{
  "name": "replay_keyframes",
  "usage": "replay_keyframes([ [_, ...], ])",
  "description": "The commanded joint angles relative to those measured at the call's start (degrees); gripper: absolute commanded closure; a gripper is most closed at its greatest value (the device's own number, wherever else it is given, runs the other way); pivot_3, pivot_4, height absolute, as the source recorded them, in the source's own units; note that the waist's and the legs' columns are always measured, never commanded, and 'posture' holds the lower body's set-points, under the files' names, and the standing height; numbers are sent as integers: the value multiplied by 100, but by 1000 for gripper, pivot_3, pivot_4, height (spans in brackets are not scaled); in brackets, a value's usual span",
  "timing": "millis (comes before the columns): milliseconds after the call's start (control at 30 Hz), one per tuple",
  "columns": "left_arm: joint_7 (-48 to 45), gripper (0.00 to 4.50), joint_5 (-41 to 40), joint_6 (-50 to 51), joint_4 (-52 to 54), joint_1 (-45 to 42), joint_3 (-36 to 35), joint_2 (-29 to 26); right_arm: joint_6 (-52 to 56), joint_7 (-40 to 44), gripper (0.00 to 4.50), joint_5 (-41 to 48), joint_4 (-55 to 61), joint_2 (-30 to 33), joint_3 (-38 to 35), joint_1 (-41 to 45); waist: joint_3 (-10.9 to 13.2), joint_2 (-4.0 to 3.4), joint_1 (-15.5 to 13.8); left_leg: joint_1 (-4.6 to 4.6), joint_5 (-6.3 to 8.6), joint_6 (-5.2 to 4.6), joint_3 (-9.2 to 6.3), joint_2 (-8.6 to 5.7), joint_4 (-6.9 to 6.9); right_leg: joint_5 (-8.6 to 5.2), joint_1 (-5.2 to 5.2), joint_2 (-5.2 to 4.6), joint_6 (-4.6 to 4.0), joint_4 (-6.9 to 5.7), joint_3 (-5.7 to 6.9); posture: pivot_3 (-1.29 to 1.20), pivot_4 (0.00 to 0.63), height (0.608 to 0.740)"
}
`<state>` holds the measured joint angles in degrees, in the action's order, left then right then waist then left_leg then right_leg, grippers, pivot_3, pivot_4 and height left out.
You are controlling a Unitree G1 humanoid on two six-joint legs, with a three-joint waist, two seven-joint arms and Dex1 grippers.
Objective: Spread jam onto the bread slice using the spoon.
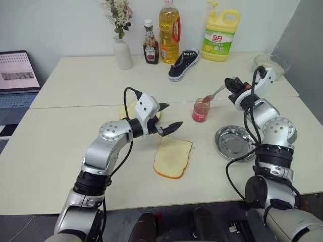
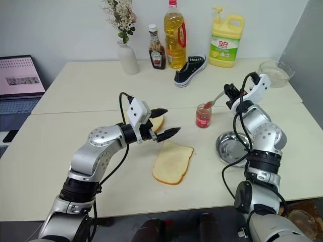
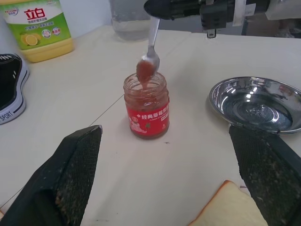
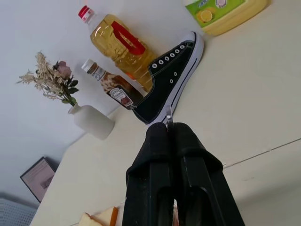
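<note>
A small glass jar of red jam stands open at the table's middle. My right gripper is shut on the handle of the silver spoon, whose bowl carries a lump of red jam just above the jar's mouth. The bread slice lies flat and plain near the front edge. My left gripper hangs open above the table, just behind the slice and left of the jar, holding nothing. In the left wrist view its black pads frame the jar.
A round steel dish sits right of the slice. More bread lies behind my left arm. At the back stand a vase, a sauce bottle, an oil bottle, a black shoe, a yellow detergent jug and a glass bowl. A laptop sits far left.
</note>
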<state>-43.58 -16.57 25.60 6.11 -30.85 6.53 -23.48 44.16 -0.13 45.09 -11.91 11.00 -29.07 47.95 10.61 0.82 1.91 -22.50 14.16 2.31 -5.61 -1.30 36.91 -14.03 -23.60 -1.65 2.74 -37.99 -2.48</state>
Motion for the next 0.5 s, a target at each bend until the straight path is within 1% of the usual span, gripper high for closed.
replay_keyframes([
  [33,-74,0,-13,-141,93,-88,-54,-54,-112,-106,4468,302,148,-52,-216,121,0,0,1,0,0,0,-1,0,0,0,0,0,0,0,0,0,150,740],
  [367,-186,0,-22,-145,81,-106,-86,-113,-56,-341,4468,968,428,-299,-487,48,0,-1,2,0,0,0,0,1,-1,0,0,0,0,0,0,0,150,740],
  [500,-276,0,-63,-169,85,-87,-150,-203,37,-468,4468,1454,759,-415,-547,-49,0,-1,3,-1,0,0,-1,1,-1,0,0,0,0,0,0,0,150,740],
])
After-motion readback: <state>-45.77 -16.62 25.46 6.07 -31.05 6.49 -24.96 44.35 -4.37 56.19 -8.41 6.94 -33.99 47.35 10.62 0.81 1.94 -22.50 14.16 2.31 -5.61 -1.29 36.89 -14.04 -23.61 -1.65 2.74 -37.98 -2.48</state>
